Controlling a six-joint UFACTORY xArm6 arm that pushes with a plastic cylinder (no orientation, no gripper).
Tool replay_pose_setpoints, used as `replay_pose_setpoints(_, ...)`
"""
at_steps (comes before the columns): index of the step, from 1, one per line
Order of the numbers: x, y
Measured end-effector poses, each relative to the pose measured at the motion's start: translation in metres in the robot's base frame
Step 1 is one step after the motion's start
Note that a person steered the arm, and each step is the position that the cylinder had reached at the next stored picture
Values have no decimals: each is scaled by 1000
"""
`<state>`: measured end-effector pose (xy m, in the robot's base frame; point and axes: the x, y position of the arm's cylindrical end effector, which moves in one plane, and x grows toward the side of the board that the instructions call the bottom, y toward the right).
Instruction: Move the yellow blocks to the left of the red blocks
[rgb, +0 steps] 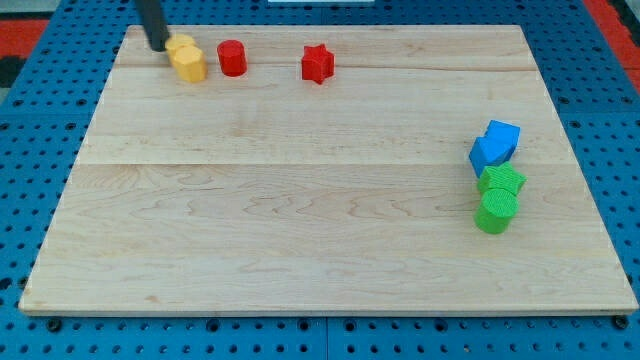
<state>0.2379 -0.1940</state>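
The rod, which has no jaws to open or close, stands with my tip (158, 47) against the view's left side of the yellow blocks (186, 58), near the board's (300, 200) top-left corner. The red cylinder (232, 58) and red star (317, 63) sit to their right, but the goal is not yet met; a further push rightward will bring the yellow blocks closer to them.

Bright even lighting, faint soft shadows, sharp focus, no glare, slight keystone distortion
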Motion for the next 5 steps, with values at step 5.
replay_pose_setpoints(5,-19,94)
